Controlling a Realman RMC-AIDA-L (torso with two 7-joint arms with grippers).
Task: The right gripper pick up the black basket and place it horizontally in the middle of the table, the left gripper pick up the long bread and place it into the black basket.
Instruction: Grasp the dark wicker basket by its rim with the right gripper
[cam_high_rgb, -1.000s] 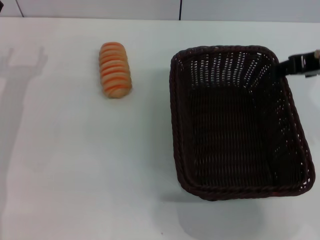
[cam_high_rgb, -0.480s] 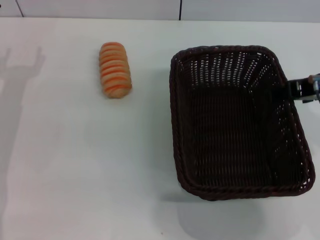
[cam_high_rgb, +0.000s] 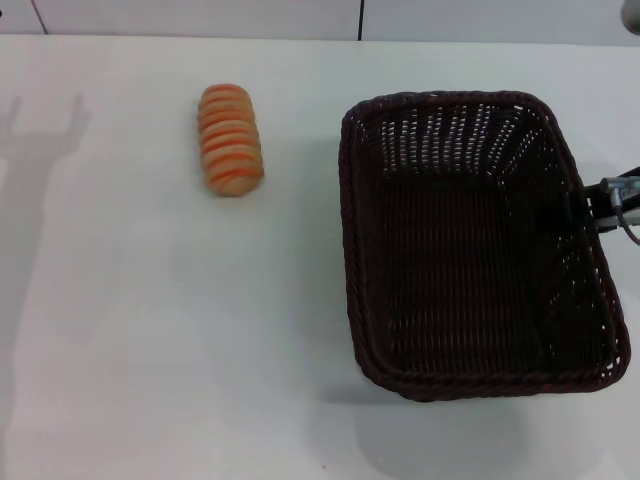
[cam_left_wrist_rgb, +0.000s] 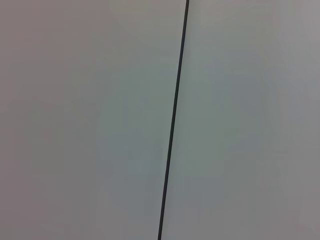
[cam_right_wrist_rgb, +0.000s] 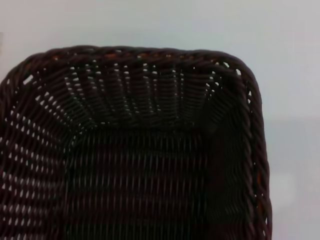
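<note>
One gripper, our right gripper, meets the black basket rim; we cannot tell its grip.

One black basket, also filling the right wrist view. One long bread, well apart from the basket. One table under both. One gripper partly in view: right gripper at the basket's right rim, fingers not countable. Zero items inside the basket. One dark seam line across a plain surface in the left wrist view.
</note>
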